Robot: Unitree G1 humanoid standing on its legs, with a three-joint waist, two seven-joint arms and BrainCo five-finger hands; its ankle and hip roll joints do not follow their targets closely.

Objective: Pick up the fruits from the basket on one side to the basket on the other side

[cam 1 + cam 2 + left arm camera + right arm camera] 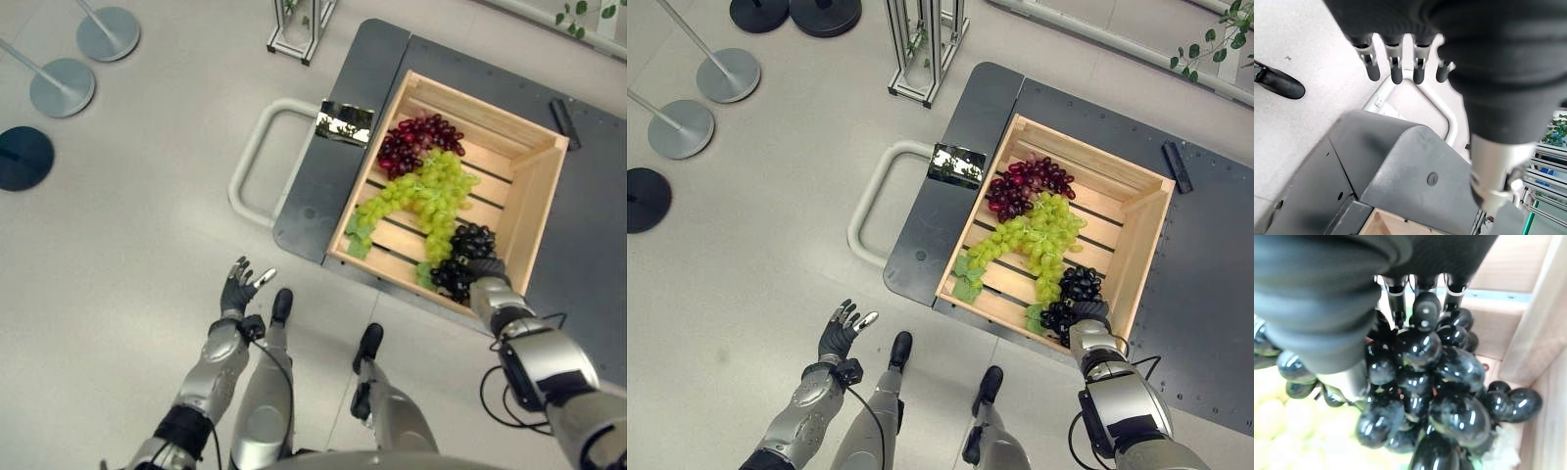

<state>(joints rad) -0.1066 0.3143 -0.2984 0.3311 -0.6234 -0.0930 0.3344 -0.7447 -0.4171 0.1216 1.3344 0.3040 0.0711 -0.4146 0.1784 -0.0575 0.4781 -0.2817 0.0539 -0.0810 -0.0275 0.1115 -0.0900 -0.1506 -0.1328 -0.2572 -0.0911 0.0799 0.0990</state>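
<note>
Black grapes [462,257] lay in the wooden crate's [537,201] near right corner, touching its walls. Your right hand [1415,308] closed its fingers around that bunch. Your left hand [239,286] hung open over bare floor beside the cart [323,186].

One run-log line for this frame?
right robot hand: on black grapes in wooden crate | left robot hand: open, idle | green grapes, red grapes: in crate

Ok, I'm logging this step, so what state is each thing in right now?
Black grapes: in the crate's near corner, right hand on them.
Green grapes: lying mid-crate, untouched.
Red grapes: lying at the far end, untouched.
Wooden crate: upright on the dark cart.
Right hand: fingers curled among black grapes.
Left hand: open, empty.
</note>
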